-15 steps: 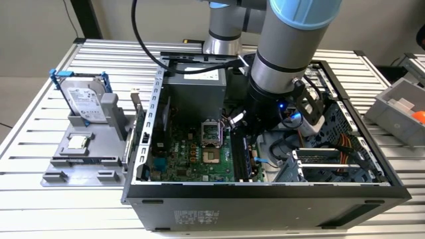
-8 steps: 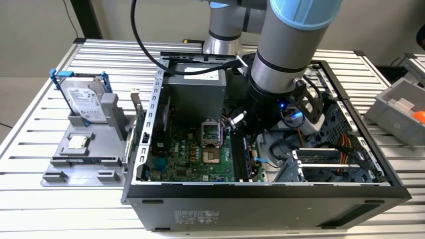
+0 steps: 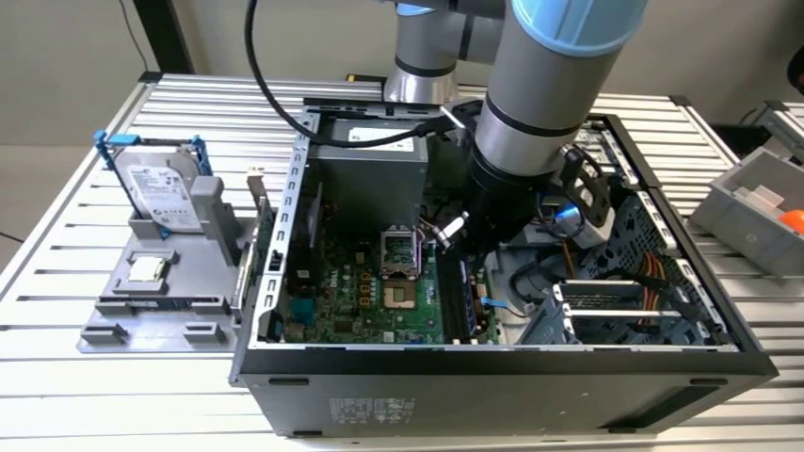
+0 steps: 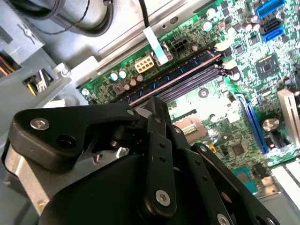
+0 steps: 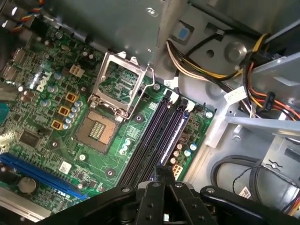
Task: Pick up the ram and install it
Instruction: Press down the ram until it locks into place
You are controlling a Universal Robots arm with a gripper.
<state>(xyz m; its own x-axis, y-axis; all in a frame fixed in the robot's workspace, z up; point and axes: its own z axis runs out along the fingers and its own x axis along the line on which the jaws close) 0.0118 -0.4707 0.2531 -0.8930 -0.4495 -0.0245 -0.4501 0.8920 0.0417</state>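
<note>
Hand (image 5: 161,180) is lowered inside the computer case (image 3: 503,372), directly above the memory slots (image 5: 157,136). Fingers appear clenched edge-on around the ram (image 5: 162,174); seating unconfirmed. Judged light, stiff, fragile: grip along its long edges, clear of chips.

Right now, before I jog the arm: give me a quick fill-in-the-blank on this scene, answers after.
1. The arm reaches down into the open computer case, above the motherboard's long black memory ____.
2. The metal lid of the processor socket is flipped ____.
3. The hard drive stands in a gray holder outside the case, on the exterior view's ____.

Missing words: slots; open; left.
</note>
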